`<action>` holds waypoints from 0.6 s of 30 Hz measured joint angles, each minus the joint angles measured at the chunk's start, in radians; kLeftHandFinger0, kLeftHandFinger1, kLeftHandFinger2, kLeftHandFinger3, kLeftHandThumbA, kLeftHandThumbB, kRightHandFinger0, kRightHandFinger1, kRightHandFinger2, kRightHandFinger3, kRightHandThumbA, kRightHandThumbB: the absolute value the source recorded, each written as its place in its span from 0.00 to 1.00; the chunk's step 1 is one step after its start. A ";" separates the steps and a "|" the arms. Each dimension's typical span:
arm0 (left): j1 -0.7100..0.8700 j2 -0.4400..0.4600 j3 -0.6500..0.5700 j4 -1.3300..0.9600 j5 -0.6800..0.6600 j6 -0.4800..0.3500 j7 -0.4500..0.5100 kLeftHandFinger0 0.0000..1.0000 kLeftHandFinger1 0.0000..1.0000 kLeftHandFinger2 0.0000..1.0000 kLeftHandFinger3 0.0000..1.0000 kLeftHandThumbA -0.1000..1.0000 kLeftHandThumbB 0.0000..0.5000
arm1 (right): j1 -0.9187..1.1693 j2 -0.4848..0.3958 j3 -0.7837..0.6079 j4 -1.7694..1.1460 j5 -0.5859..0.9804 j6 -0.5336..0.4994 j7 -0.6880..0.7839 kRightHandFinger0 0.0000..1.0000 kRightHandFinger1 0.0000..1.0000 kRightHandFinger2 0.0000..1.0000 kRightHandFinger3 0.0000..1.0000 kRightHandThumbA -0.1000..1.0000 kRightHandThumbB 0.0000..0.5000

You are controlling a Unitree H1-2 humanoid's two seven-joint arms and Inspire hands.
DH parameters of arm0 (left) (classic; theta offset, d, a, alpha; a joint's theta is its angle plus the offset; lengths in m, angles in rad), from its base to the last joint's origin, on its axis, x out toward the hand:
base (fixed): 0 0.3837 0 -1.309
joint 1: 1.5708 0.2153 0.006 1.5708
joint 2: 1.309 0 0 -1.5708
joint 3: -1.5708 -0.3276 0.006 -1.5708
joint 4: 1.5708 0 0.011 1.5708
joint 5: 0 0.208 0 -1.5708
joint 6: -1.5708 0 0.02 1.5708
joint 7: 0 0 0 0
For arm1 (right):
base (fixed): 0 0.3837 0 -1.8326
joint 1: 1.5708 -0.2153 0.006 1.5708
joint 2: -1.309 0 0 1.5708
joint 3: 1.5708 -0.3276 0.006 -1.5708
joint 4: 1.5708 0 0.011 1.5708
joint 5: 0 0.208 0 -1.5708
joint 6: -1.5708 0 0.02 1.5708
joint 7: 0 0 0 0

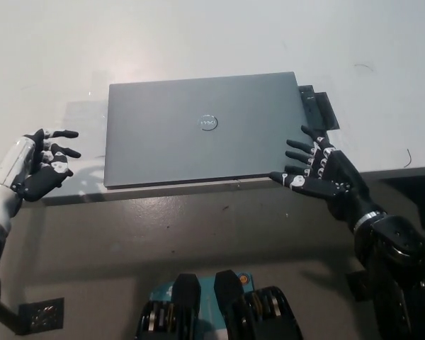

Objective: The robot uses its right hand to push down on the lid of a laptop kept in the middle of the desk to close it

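The grey Dell laptop is lying closed at the desk front edge. The right robot hand is hovering splayed and empty at its front-right corner; the left robot hand is resting loosely spread, idle.

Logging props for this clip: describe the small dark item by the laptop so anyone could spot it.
On the white desk lies a closed grey laptop. At its far right corner, a flat black slab pokes out from beside the lid, one of two black pieces lying side by side on the desk.
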 measured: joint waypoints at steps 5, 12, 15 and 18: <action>0.001 0.000 0.002 0.000 0.000 0.000 0.000 0.34 0.40 0.53 0.69 0.01 0.01 | 0.000 0.000 -0.002 -0.016 0.001 0.001 0.002 0.95 0.87 0.86 1.00 1.00 0.64; 0.005 0.000 0.001 0.002 0.001 -0.002 0.000 0.33 0.39 0.52 0.68 0.00 0.00 | 0.015 -0.012 -0.015 -0.177 0.037 0.012 0.000 0.95 0.85 0.83 1.00 1.00 0.67; 0.006 0.000 0.001 0.002 0.001 -0.002 0.000 0.33 0.40 0.53 0.69 0.02 0.02 | 0.044 -0.042 -0.022 -0.299 0.087 0.014 -0.016 0.96 0.86 0.84 1.00 1.00 0.59; 0.008 0.000 0.002 0.002 0.000 -0.001 0.000 0.33 0.40 0.53 0.69 0.03 0.03 | 0.087 -0.085 -0.024 -0.389 0.146 0.015 -0.046 1.00 0.88 0.86 1.00 1.00 0.61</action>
